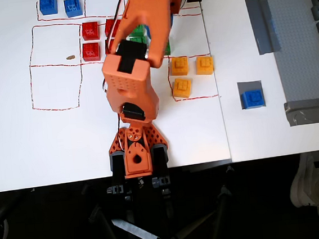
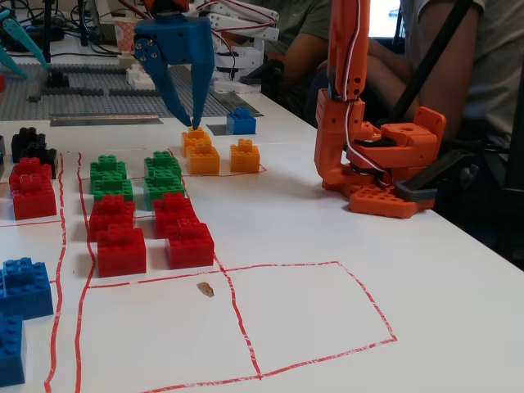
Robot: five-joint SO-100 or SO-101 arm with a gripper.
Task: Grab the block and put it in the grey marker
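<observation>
The orange arm (image 1: 136, 54) reaches across the white counter (image 2: 327, 270). Its blue gripper (image 2: 187, 123) hangs closed and empty above the green blocks (image 2: 131, 176). Well to the gripper's right in the overhead view, the block (image 1: 253, 97) sits on the grey marker (image 1: 250, 85), beyond the yellow blocks (image 1: 189, 71).

Overhead view: block (image 1: 253, 97) sits on the grey marker (image 1: 250, 85), right of the three yellow blocks (image 1: 189, 73). Arm base (image 1: 136, 154) at table (image 1: 38, 148) front edge.
</observation>
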